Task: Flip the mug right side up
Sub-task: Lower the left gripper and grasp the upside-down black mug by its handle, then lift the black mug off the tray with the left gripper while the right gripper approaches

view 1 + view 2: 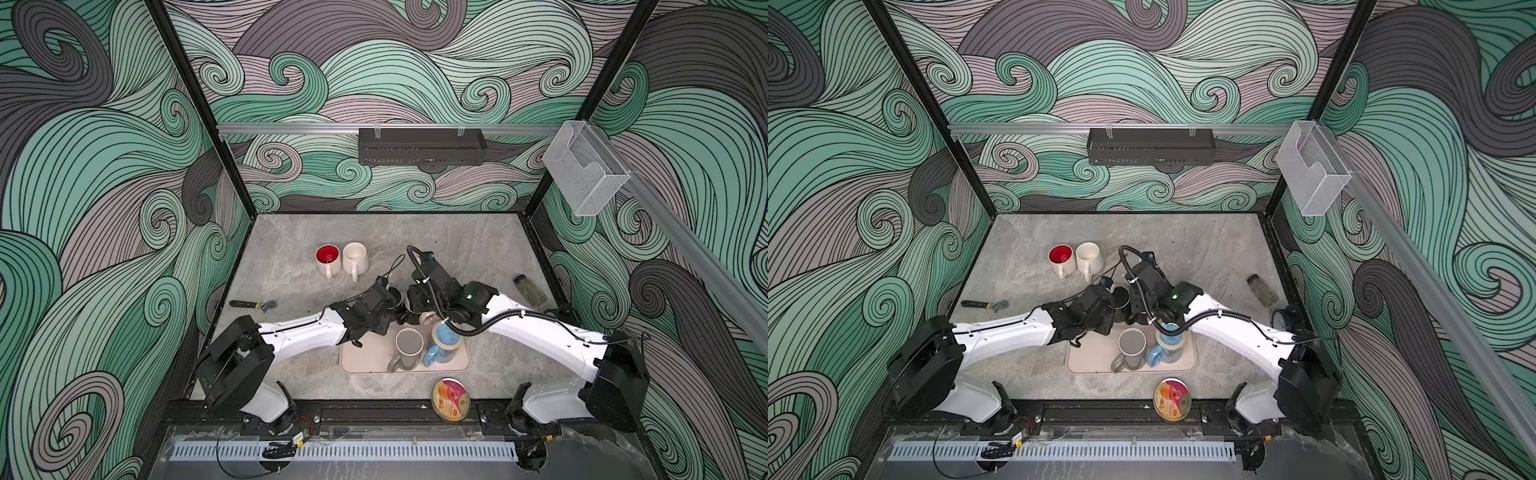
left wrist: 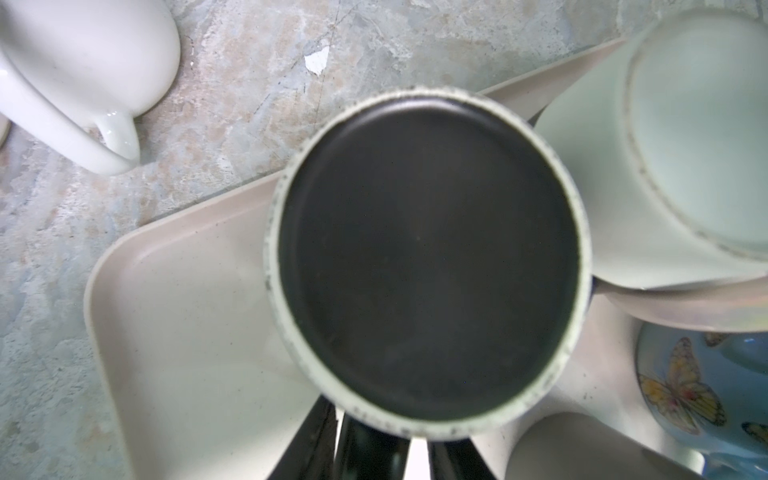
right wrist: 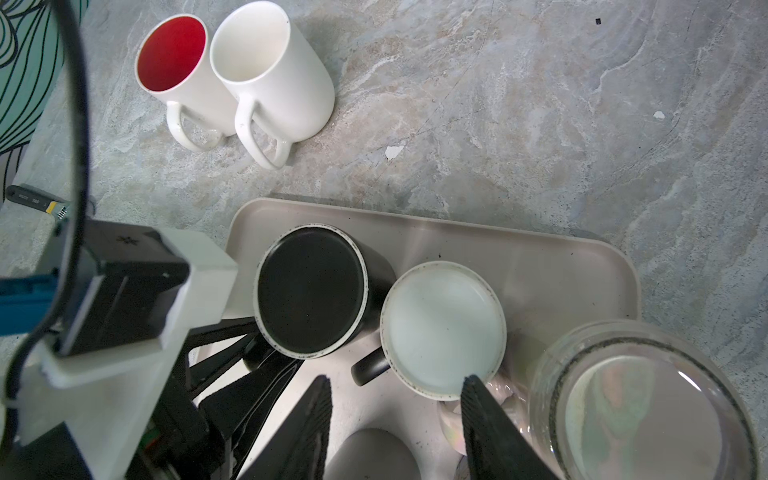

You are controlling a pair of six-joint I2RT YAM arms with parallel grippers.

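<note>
Soft even light, blurred wrist close-ups

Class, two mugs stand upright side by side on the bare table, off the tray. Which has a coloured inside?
The red-lined mug; its neighbour, the plain white mug, is white inside as well.

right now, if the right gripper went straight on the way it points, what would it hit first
Probably the upside-down pale mug on the tray: its dark handle lies just ahead between the right gripper's open fingers, with one fingertip near its base rim. Depth is unclear.
</note>
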